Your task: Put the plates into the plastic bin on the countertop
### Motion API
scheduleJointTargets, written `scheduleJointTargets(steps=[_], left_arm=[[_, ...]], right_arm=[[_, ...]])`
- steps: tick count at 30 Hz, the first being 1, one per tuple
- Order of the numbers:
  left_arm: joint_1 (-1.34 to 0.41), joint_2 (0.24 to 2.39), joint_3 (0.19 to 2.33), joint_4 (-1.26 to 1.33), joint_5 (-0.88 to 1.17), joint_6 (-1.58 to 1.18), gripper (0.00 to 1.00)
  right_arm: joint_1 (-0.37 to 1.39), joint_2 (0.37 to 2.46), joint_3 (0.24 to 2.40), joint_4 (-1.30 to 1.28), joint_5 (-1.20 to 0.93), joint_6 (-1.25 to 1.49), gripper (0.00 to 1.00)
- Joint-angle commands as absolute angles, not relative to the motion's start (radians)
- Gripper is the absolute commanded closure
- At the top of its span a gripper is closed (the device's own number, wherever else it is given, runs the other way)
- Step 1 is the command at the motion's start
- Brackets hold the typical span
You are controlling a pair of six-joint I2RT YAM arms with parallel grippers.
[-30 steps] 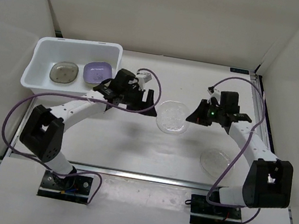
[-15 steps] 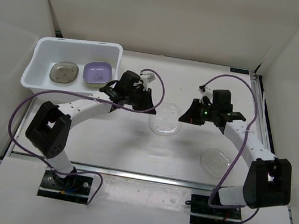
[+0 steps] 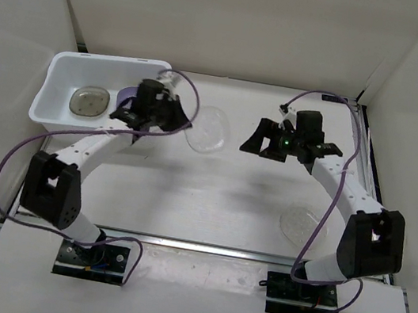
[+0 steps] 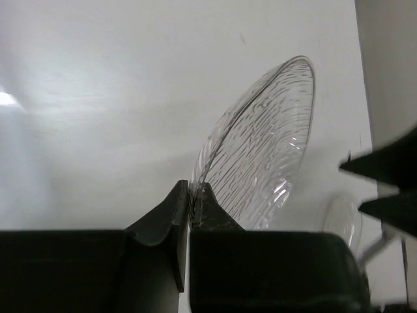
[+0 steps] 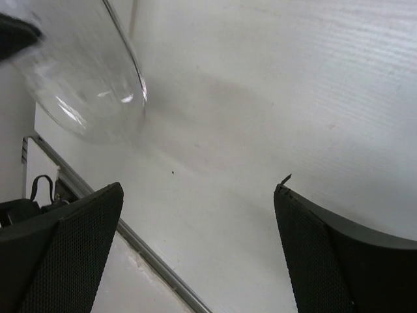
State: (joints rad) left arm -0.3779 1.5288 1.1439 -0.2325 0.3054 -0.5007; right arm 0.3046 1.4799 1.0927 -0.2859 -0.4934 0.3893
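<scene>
Inside bin (image 3: 109,60): grey plate (image 3: 89,101), purple plate (image 3: 125,98).

- Left arm (image 3: 93,151) and right arm (image 3: 344,187) had white links, black joints.
- Purple cables (image 3: 1,170) looped along both.
- The right gripper (image 5: 197,188) had black, mesh-textured fingers (image 5: 58,254).

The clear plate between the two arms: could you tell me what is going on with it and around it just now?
The left gripper is shut on the rim of a clear plate, holding it tilted above the countertop, just right of the plastic bin. The right gripper stands open nearby, holding nothing. A greyish plate and a purple plate lie in the bin; a second clear plate lies on the countertop, further right.
</scene>
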Motion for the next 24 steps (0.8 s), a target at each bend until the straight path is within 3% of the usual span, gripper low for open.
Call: scheduleJointTargets(steps=[1,5,11,24], left_arm=[[-0.218,1.387,1.221,-0.245,0.166,-0.552,0.90],[0.091,1.350,1.210,-0.294,0.043,-0.646,0.90],[0.398,1.429,1.199,-0.288,0.086,-0.767,0.90],[0.448,1.733,1.362,-0.331,-0.215,-0.923,0.90]], right_arm=[[0.285,1.494,1.163,-0.264,-0.437,0.402,0.01],[0.240,1.522,1.178,-0.246,-0.425,0.423,0.01],[0.192,1.577,1.181,-0.209,-0.454,0.466,0.01],[0.160,1.718,1.289,-0.245,-0.342,0.502,0.01]])
